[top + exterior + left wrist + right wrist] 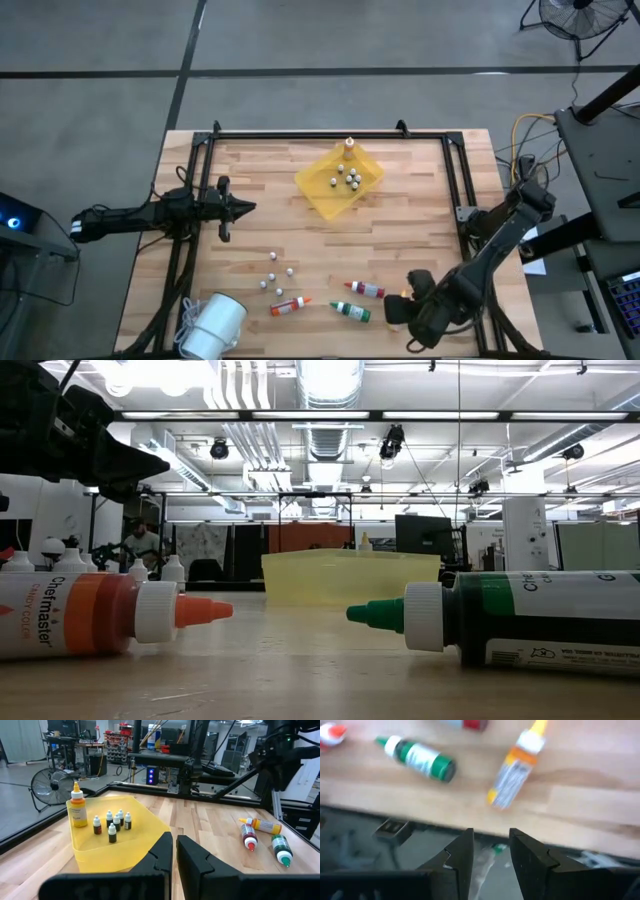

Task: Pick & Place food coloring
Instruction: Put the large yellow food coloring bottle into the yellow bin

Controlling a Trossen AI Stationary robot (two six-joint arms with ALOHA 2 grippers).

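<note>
While one orange-capped bottle (349,146) stands at the twelve o'clock rim of the yellow tray (318,198), four lie at the worktop's (400,210) six o'clock edge unmoved, the right hand (398,312) released beside them, the left hand (243,208) clenched empty at nine o'clock.

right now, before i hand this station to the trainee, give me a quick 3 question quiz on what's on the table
1. True or false: the green-capped bottle lies on its side on the wooden table.
2. Which bottle lies nearest the right gripper? A) orange-capped bottle B) yellow-capped bottle C) red-capped bottle
3. Fill in: the tall upright bottle stands inside the yellow ____.

Key: 1 true; 2 B; 3 tray.
</note>
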